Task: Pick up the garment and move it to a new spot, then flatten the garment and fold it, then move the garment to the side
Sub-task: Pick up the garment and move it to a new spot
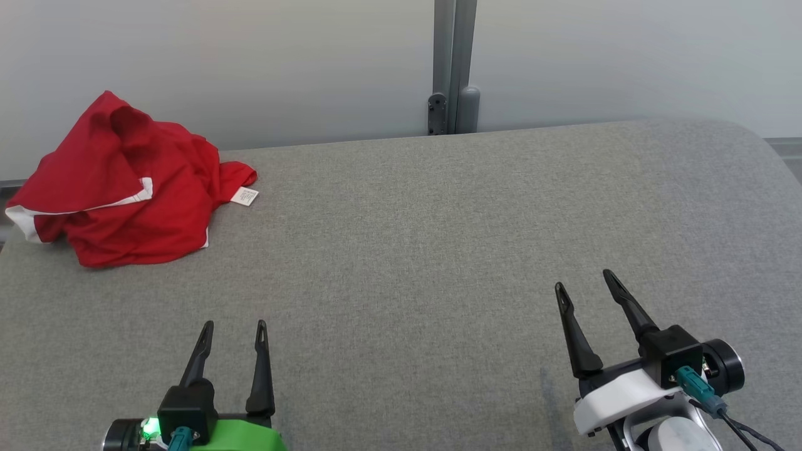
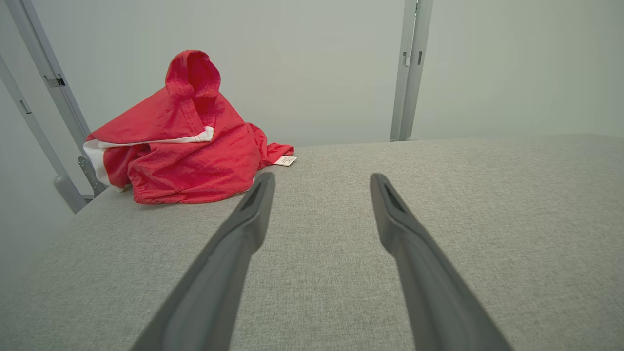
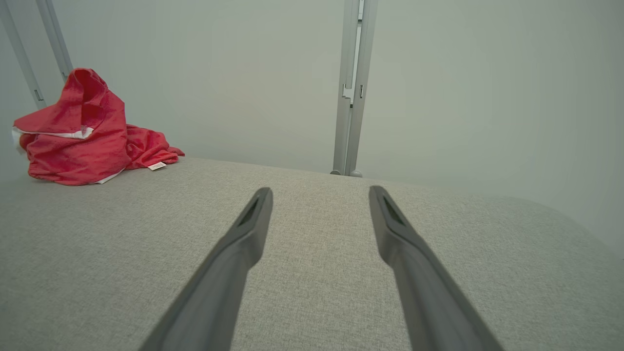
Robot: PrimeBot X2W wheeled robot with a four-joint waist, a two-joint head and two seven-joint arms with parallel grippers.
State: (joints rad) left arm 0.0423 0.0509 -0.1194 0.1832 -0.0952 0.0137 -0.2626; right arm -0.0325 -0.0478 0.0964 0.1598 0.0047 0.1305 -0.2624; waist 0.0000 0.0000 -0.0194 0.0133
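Observation:
A red garment [image 1: 128, 188] with white trim and a small white label lies crumpled in a heap at the far left corner of the grey table [image 1: 426, 250]. The same heap, peaked at the top, is the garment [image 2: 180, 141] in the left wrist view and the garment [image 3: 83, 136] far left in the right wrist view. My left gripper [image 1: 234, 326] stands open near the front edge, well short of the heap, holding nothing. My right gripper [image 1: 584, 280] is open at the lower right, far from the cloth, with nothing between its fingers.
A pale wall runs behind the table, with a grey upright post [image 1: 452, 62] at the back centre. Slanted grey frame bars [image 2: 44, 97] stand beside the garment at the table's left end. The table's far right corner [image 1: 752, 144] is rounded.

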